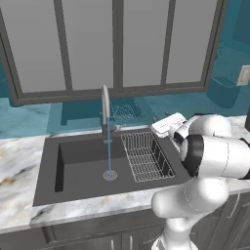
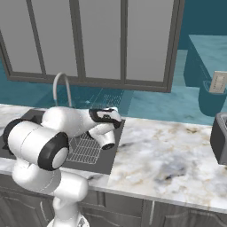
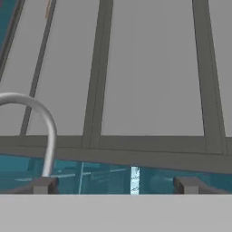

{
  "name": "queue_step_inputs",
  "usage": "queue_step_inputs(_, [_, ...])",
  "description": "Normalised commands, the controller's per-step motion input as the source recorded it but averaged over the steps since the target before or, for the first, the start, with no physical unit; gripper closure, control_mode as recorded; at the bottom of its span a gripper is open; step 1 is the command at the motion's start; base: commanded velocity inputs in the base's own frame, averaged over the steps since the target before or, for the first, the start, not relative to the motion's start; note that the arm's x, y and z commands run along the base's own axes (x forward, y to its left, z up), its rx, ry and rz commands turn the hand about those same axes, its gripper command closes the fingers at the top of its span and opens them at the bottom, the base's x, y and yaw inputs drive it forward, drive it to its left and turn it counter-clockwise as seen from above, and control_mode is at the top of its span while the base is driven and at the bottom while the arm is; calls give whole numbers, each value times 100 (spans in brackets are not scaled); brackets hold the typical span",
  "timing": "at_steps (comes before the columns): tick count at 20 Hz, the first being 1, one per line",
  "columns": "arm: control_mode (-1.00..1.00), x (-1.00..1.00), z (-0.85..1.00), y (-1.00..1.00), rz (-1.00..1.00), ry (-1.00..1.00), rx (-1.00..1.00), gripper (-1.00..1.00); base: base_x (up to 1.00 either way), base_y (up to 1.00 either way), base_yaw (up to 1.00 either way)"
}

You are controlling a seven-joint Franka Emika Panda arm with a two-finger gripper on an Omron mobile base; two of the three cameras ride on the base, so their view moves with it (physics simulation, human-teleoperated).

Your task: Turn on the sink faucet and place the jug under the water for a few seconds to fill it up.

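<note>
The sink faucet (image 1: 105, 110) stands behind the dark sink (image 1: 49, 166), and a thin light-blue stream of water (image 1: 109, 156) falls from its spout to the round drain (image 1: 110, 175). A wire rack (image 1: 146, 156) fills the basin's right half. My gripper (image 1: 163, 124) hovers over the sink's back right corner, to the right of the faucet, and faces the window. In the hand view the gripper (image 3: 117, 186) is open with nothing between its fingertips (image 3: 43, 185), and the faucet's arc (image 3: 45, 122) curves at the left. The jug is out of view.
A window with dark frames (image 1: 117, 49) runs behind the marble counter (image 2: 168, 155). A dark appliance (image 2: 219, 137) stands at the counter's far right, below a wall outlet (image 2: 217, 82). My arm's white elbow (image 1: 215, 156) hangs over the sink's right edge.
</note>
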Motion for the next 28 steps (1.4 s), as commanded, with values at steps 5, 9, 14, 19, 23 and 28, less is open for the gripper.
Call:
queue_step_inputs(5, [-100,-30,21,21,14,4,0,-100,0,0,0])
queue_step_inputs(9, [-100,-12,1,53,17,6,0,-100,0,0,0])
queue_step_inputs(14, [-100,-16,0,72,19,7,0,-100,0,0,0])
queue_step_inputs(19, [-100,-32,0,81,25,10,0,-100,0,0,0])
queue_step_inputs(23, [-100,-43,0,86,29,13,0,-100,0,0,0])
queue_step_inputs(28, [-100,-42,0,93,29,15,-2,-100,0,0,0])
